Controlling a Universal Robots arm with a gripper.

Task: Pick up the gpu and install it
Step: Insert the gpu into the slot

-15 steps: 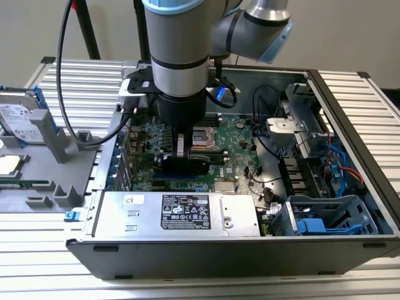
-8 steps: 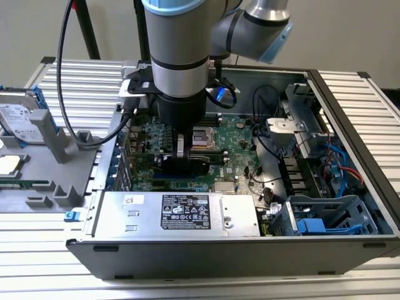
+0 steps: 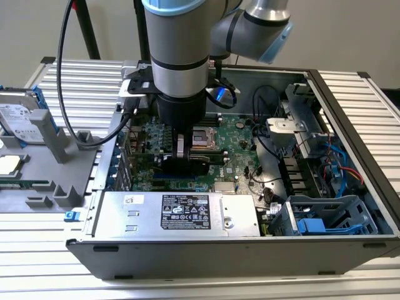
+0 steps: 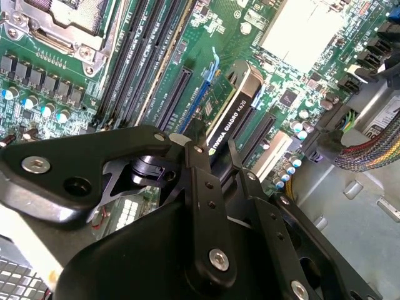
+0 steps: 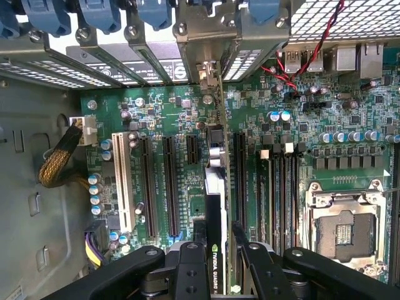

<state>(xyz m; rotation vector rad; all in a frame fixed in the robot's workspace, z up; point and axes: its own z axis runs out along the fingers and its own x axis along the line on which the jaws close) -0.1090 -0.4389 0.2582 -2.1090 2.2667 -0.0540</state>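
Observation:
The gpu (image 5: 215,200) stands on edge over the green motherboard (image 5: 169,112), with its black cooler face (image 4: 240,94) showing in the second wrist view. Its silver end bracket (image 5: 209,75) reaches up to the case's rear slot openings. My gripper (image 5: 217,228) is shut on the card's top edge, one black finger (image 5: 195,240) on each side. In the exterior view the gripper (image 3: 187,159) hangs low inside the open computer case (image 3: 350,125), holding the gpu (image 3: 199,165) just above the board. Whether the card sits fully in its slot, I cannot tell.
Black expansion slots (image 5: 169,181) and a white slot (image 5: 122,181) flank the card; the empty processor socket (image 5: 340,225) lies beside them. A silver power supply (image 3: 181,212) fills the front left of the case in the exterior view. A grey holder (image 3: 56,156) with a hard drive (image 3: 19,115) stands at the exterior view's left.

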